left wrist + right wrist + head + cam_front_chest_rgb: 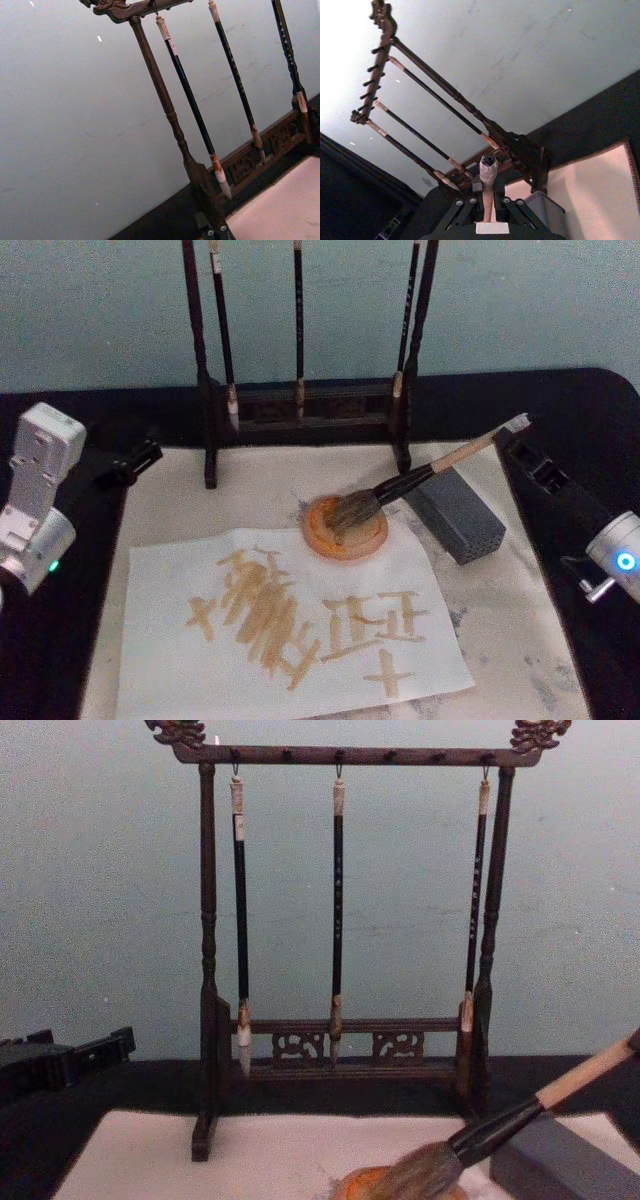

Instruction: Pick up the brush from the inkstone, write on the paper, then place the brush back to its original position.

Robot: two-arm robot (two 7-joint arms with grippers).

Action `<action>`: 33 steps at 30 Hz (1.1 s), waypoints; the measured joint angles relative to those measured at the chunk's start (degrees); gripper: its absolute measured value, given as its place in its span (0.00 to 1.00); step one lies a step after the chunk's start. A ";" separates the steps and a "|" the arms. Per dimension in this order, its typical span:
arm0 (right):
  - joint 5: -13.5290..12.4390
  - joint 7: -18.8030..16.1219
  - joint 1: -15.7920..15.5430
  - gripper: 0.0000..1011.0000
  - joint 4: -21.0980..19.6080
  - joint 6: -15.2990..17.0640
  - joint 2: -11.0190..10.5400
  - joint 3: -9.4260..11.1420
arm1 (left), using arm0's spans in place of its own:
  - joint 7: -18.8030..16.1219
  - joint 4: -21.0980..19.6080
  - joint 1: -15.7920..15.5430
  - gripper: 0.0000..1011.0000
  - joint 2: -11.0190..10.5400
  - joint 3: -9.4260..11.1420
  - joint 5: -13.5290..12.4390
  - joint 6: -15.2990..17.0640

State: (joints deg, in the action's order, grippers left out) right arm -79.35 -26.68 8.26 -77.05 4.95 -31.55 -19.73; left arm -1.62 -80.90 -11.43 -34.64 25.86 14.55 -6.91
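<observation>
Two steps look done: off-white paper sheet [300,660] has strokes, bushy tan-handled brush [420,478] on round orange inkstone [345,530]; right gripper [522,445] clamps handle (release left), left gripper [140,457] jaws open

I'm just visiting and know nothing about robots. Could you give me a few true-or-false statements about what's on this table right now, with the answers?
1. The large tan-handled calligraphy brush has its bristles on the round orange-brown inkstone. True.
2. The off-white paper sheet is blank. False: it carries tan brush marks.
3. The right gripper is at the end of the brush's handle. True.
4. Five thin brushes hang from the dark wooden rack. False: three hang there.
5. The left gripper is holding the inkstone. False: it sits off to the left, away from it.
</observation>
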 joint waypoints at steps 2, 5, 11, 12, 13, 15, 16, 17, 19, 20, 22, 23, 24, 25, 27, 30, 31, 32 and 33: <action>-0.12 0.03 -0.49 0.13 -1.07 -0.30 -0.49 0.03 | 0.00 0.00 0.00 0.99 0.00 0.00 -0.01 0.00; -0.34 0.04 -0.92 0.13 -2.02 -0.56 -0.92 0.07 | 0.00 0.00 0.00 0.99 0.00 0.00 0.00 0.00; -0.94 -0.41 -1.37 0.13 -3.09 -0.87 -1.49 0.16 | 0.00 0.00 0.00 0.99 0.00 0.00 0.00 0.00; -1.10 -0.57 -1.40 0.13 -3.22 -0.89 -1.57 0.16 | 0.00 0.00 0.00 0.99 0.00 0.00 -0.01 0.00; -1.18 -0.67 -1.40 0.13 -3.24 -0.90 -1.59 0.15 | 0.00 0.00 0.00 0.99 0.00 0.00 0.00 0.00; -1.50 -1.01 -1.31 0.13 -3.09 -0.86 -1.59 -0.02 | 0.00 0.00 0.00 0.99 0.00 0.00 0.00 0.00; -1.61 -1.15 -1.24 0.13 -2.94 -0.83 -1.57 -0.08 | 0.00 0.00 0.00 0.99 0.00 0.00 0.00 0.00; -1.73 -1.24 -1.19 0.13 -2.80 -0.79 -1.53 -0.17 | 0.00 0.00 0.00 0.99 0.00 0.00 0.00 0.00; -1.94 -1.35 -1.04 0.13 -2.43 -0.66 -1.41 -0.42 | 0.00 0.00 0.00 0.99 0.00 0.00 0.00 0.00; -2.09 -1.44 -0.87 0.13 -2.04 -0.54 -1.29 -0.65 | 0.00 0.00 0.00 0.99 0.00 0.00 0.00 0.00; -2.28 -1.60 -0.61 0.13 -1.40 -0.40 -1.08 -1.02 | 0.00 0.00 0.00 0.99 0.00 0.00 0.00 0.00; -2.34 -1.63 -0.52 0.13 -1.19 -0.37 -1.02 -1.12 | 0.00 0.00 0.00 0.99 0.00 0.00 0.00 0.00; -2.39 -1.65 -0.45 0.13 -1.00 -0.33 -0.96 -1.22 | 0.00 0.00 0.00 0.99 0.00 0.00 -0.01 0.00; -2.49 -1.67 -0.31 0.13 -0.61 -0.26 -0.85 -1.41 | 0.00 0.00 0.00 0.99 0.00 0.00 0.00 0.00; -2.57 -1.69 -0.15 0.13 -0.26 -0.19 -0.75 -1.59 | 0.00 0.00 0.00 0.99 0.00 0.00 0.00 0.00; -2.76 -1.70 0.16 0.13 0.57 0.00 -0.53 -1.92 | 0.00 0.00 0.00 0.99 0.00 0.00 0.00 0.00; -2.87 -1.64 0.29 0.13 0.96 0.11 -0.41 -2.04 | 0.00 0.00 0.00 0.99 0.00 0.00 0.00 0.00; -2.87 -1.64 0.29 0.13 0.96 0.11 -0.41 -2.04 | 0.00 0.00 0.00 0.99 0.00 0.00 0.00 0.00; -2.97 -1.59 0.40 0.13 1.31 0.20 -0.34 -2.15 | 0.00 0.00 0.00 0.99 0.00 0.00 0.00 0.00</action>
State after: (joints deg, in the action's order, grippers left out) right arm -82.32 -28.27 8.67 -75.75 5.15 -31.89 -21.88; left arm -1.62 -80.90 -11.43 -34.65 25.87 14.55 -6.91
